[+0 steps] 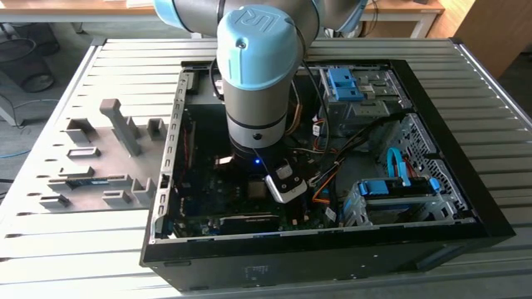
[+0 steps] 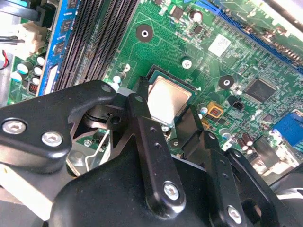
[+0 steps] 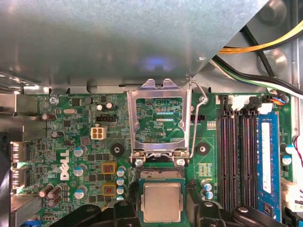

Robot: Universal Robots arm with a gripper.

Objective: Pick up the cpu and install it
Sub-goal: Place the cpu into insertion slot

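Fingers (image 3: pixel 125 215) down at the socket, and we see them black and blunt on either side of the cpu (image 3: pixel 162 202), pressed to two opposite edges, so the gripper (image 3: pixel 163 210) is grasping it. The chip's silvery face lies level over the socket on the green motherboard (image 3: pixel 71 142). We can't make out whether it is fully seated, since the fingers cover its flanks. In the second wrist view the gripper's own black links hide the cpu's near corner. Just beside it the socket frame (image 3: pixel 159 118) is hinged open, its wire lever (image 3: pixel 196 118) raised. A blurred grey metal panel (image 3: pixel 118 38) stands beyond the board's far edge. In the exterior view the arm (image 1: pixel 258 75) plunges into the open computer case (image 1: pixel 332 268) on the slatted desk (image 1: pixel 99 81), its wrist covering the middle of the board.
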